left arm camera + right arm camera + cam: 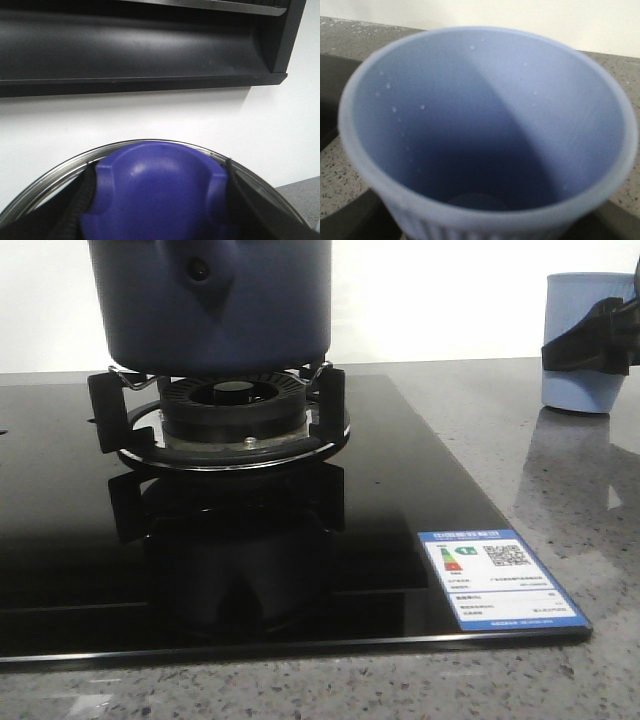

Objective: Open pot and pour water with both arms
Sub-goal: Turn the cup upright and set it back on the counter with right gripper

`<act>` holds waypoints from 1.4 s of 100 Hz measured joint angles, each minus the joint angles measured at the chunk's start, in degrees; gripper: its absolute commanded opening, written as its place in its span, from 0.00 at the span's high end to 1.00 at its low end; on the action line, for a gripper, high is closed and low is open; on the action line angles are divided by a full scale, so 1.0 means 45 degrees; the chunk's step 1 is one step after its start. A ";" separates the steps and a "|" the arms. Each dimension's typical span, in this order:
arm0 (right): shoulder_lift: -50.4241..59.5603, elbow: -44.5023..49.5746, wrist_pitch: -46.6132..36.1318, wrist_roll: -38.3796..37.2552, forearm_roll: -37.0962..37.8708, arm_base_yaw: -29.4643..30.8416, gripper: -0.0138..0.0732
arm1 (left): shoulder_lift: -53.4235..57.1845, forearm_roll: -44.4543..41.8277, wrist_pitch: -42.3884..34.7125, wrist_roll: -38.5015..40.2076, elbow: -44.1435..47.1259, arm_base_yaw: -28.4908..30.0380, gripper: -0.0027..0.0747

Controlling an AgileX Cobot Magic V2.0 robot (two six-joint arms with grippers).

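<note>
The dark navy pot (210,300) stands on the gas burner (232,415); its top is cut off by the frame edge. In the left wrist view my left gripper (157,200) is shut on the blue lid knob (160,185), one black finger (75,210) on each side, with the lid's metal rim (60,170) behind it. I cannot tell whether the lid rests on the pot. My right gripper (590,340) is shut around the pale blue ribbed cup (588,345), which is upright on or just above the counter at the far right. The cup's inside (485,125) shows droplets.
The black glass hob (250,540) carries a blue and white label (500,580) at its front right corner. A grey speckled counter (580,500) surrounds it. A black range hood (140,45) hangs on the white wall behind the lid.
</note>
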State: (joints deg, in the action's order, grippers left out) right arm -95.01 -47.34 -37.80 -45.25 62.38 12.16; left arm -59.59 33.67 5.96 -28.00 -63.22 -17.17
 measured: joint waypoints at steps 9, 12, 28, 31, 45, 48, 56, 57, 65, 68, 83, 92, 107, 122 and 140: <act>-0.0030 0.0000 -0.0053 0.0045 -0.0028 0.0000 0.50 | 0.0000 0.0000 0.0000 0.0000 0.0000 0.0000 0.50; -0.0030 0.0000 -0.0062 0.0045 -0.0050 0.0000 0.50 | 0.0000 0.0000 0.0000 0.0000 0.0000 0.0000 0.50; -0.0050 0.0000 -0.0083 0.0063 -0.0059 0.0000 0.50 | 0.0000 0.0000 0.0000 0.0000 0.0000 0.0000 0.50; -0.0050 0.0000 -0.0083 0.0063 -0.0079 0.0000 0.49 | 0.0000 0.0000 0.0000 0.0000 0.0000 0.0000 0.50; -0.0050 0.0000 -0.0083 0.0063 -0.0079 0.0000 0.31 | 0.0000 0.0000 0.0000 0.0000 0.0000 0.0000 0.50; -0.0050 0.0000 -0.0083 0.0063 -0.0079 0.0000 0.26 | 0.0000 0.0000 0.0000 0.0000 0.0000 0.0000 0.50; -0.0050 0.0000 -0.0083 0.0063 -0.0079 0.0000 0.12 | 0.0000 0.0000 0.0000 0.0000 0.0000 0.0000 0.50; -0.0050 0.0000 -0.0083 0.0063 -0.0079 0.0000 0.10 | 0.0000 0.0000 0.0000 0.0000 0.0000 0.0000 0.50; -0.0050 0.0000 -0.0036 0.0063 -0.0079 0.0000 0.09 | 0.0000 0.0000 0.0000 0.0000 0.0000 0.0000 0.50; -0.0022 0.0000 -0.0036 0.0063 -0.0079 0.0000 0.10 | 0.0000 0.0000 0.0000 0.0000 0.0000 0.0000 0.50; 0.0663 0.0000 0.0165 0.0038 0.0092 0.0000 0.10 | 0.0000 0.0000 0.0000 0.0000 0.0000 0.0000 0.50; 0.1287 0.0006 0.0555 -0.0579 0.0596 0.0000 0.10 | 0.0000 0.0000 0.0000 0.0000 0.0000 0.0000 0.50; 0.2131 0.0006 0.1205 -0.2878 0.2942 0.0000 0.10 | 0.0000 0.0000 0.0000 0.0000 0.0000 0.0000 0.50; 0.2704 0.0027 0.1263 -0.5680 0.5479 0.0000 0.10 | 0.0000 0.0000 0.0000 0.0000 0.0000 0.0000 0.50; 0.3153 0.0027 0.1465 -0.8503 0.8044 0.0000 0.10 | 0.0000 0.0000 0.0000 0.0000 0.0000 0.0000 0.50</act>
State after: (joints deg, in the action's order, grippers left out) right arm -80.83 -47.22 -31.20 -83.51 98.58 12.16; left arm -59.59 33.67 5.96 -28.00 -63.22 -17.17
